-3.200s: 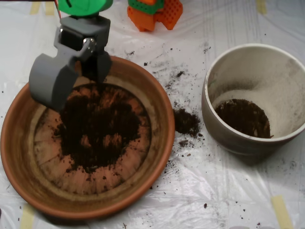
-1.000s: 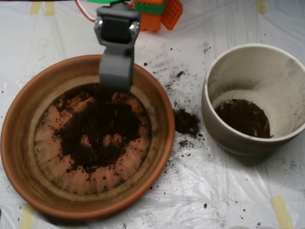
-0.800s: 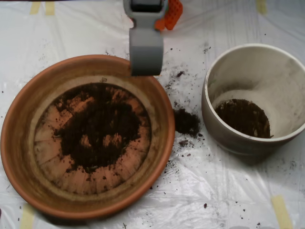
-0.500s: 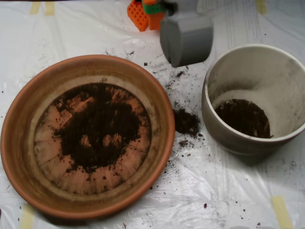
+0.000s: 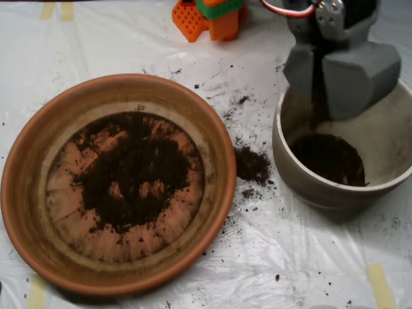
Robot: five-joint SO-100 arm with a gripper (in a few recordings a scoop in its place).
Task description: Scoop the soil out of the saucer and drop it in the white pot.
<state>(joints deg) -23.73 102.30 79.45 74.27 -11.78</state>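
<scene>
Two grey shells of the clamshell scoop (image 5: 320, 80) stand parted over the back rim of the white pot (image 5: 309, 187), a dark gap between them with what looks like a streak of soil falling through; I read the scoop as released and mid-drop. I hold it above the pot's mouth so the load lands on the dark heap (image 5: 329, 158) already inside. The pot wall nearest the saucer (image 5: 29, 212) is the edge to clear on any return pass. Most of the soil (image 5: 132, 177) lies as a thin dark patch on the saucer's ridged base, well apart from the scoop. Between the two vessels a small spilt clump (image 5: 251, 164) sits on the plastic sheet (image 5: 290, 264), just beside the saucer's rim. Open sheet lies in front of both vessels; the orange arm base (image 5: 209, 18) stands behind.
</scene>
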